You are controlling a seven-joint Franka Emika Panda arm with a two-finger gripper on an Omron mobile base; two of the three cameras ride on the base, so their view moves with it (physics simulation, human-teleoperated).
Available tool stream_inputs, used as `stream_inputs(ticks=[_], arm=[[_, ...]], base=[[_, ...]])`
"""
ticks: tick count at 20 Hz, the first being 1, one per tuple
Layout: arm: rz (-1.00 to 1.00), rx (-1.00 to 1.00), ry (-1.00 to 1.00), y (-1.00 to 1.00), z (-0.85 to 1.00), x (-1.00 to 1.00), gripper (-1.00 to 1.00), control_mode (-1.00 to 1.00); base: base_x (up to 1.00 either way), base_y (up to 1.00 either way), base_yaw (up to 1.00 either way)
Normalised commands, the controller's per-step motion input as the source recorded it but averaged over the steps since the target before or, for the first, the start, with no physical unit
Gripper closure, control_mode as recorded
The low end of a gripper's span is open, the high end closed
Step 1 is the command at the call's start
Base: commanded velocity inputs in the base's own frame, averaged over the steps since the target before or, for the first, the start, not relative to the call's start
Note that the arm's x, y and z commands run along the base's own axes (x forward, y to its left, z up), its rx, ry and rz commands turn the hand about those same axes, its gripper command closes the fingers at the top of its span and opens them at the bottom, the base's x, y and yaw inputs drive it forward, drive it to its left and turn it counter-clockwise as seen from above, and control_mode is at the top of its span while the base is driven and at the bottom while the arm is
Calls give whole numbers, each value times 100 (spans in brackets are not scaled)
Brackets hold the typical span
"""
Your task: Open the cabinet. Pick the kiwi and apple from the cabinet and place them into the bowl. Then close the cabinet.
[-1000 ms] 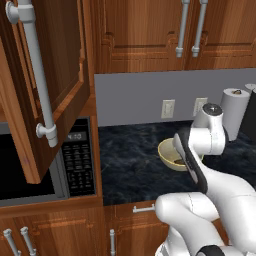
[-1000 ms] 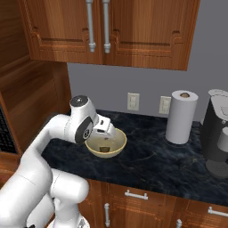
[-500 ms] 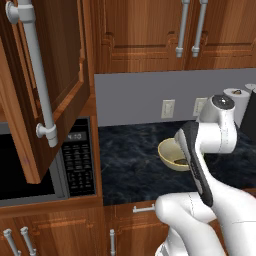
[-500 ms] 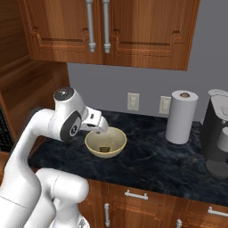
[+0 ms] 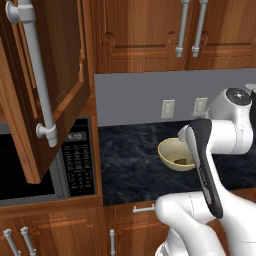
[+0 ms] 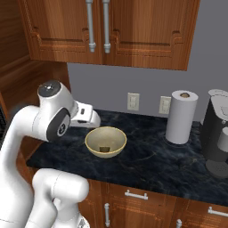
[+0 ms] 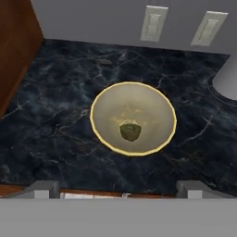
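Observation:
The cream bowl (image 7: 163, 107) stands on the dark marble counter, and the brown-green kiwi (image 7: 130, 131) lies at its bottom. The same bowl (image 6: 91, 139) and kiwi (image 6: 105, 149) appear in the right base view, and the bowl (image 5: 167, 152) shows partly behind my forearm in the left base view. My gripper (image 7: 118, 189) hovers open and empty above the bowl's near rim; in the right base view the gripper (image 6: 91, 116) sits just up and left of the bowl. The cabinet's door (image 5: 55, 75) hangs open at the left. The apple is out of view.
A paper towel roll (image 6: 181, 116) and a dark coffee machine (image 6: 218, 133) stand on the counter to the right. A microwave (image 5: 30, 170) sits under the open door. Closed wall cabinet doors (image 6: 133, 31) hang above the bowl. Two wall outlets (image 7: 153, 22) are behind it.
My hand has lifted up and back from the bowl, toward the left, staying open. The bowl has not moved.

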Motion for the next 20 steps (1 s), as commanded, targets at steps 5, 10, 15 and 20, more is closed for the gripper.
stream_inputs(ticks=[5,10,15,20], arm=[[5,0,-5,10,49,-53,-100,-100],[1,0,-9,7,52,-57,-100,-100],[0,0,-10,7,46,-57,-100,-100],[0,0,-13,7,44,-52,-100,-100]], base=[[0,0,0],[0,0,0],[0,0,0],[0,0,0]])
